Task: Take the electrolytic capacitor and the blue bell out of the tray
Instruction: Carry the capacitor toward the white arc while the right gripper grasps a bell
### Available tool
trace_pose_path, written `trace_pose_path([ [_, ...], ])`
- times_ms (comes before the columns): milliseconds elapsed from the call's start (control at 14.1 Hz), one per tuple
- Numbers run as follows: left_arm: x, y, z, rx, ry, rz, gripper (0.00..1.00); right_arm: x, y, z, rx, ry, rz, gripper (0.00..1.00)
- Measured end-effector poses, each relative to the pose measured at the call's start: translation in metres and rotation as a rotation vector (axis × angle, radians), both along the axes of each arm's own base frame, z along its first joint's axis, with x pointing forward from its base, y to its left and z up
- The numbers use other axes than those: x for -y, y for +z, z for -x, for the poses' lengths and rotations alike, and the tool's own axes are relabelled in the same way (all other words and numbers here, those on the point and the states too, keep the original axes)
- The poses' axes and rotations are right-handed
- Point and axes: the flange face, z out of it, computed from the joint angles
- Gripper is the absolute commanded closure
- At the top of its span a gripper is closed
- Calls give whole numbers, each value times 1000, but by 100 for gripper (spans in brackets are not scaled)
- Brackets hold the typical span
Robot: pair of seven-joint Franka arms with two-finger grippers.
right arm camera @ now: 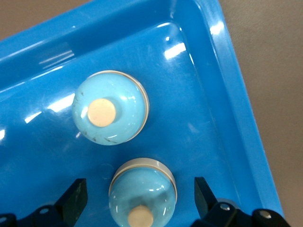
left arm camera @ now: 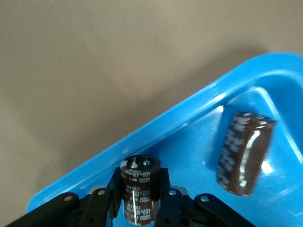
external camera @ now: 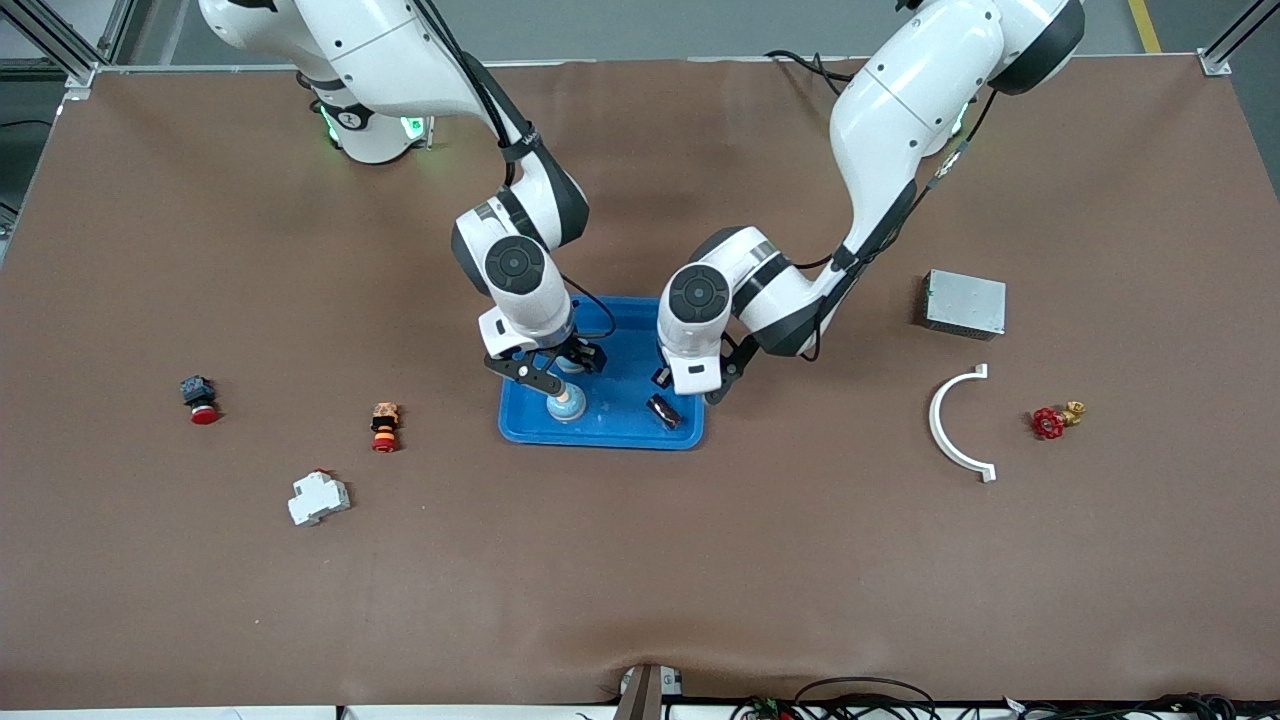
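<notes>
Left gripper: closed on an upright capacitor, positioned over the blue tray at the end toward the left arm's side of the table.
Held capacitor: dark brown cylinder with white print, clamped between the fingers.
Second capacitor: lay on its side on the tray floor, near the tray corner closest to the front camera, apart from the held one.
Right gripper: fingers spread wide, over the tray's end toward the right arm's side.
Bell: pale blue dome with cream button, between the open fingers; contact could not be determined.
Second bell: stood on the tray floor just beside the first.
Blue tray: sat mid-table, between the two arms.
Tabletop: brown covering; red valve, white curved bracket and grey box lay toward the left arm's edge.
</notes>
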Motion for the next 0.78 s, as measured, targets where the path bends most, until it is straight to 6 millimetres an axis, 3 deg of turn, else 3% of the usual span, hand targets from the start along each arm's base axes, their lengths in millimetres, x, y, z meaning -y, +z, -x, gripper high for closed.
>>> trace_pose_path([
  [213, -14, 51, -15, 34, 15, -37, 100, -1, -4, 1, -3, 1, 3, 0],
  [426, -42, 106, -35, 78, 63, -54, 100, -2, -6, 2, 3, -5, 0, 0],
  [639, -89, 154, -59, 111, 113, -72, 100, -9, -11, 8, 3, -15, 2, 0],
  [782, -124, 165, -66, 107, 70, -95, 100, -12, -14, 10, 3, -14, 3, 0],
])
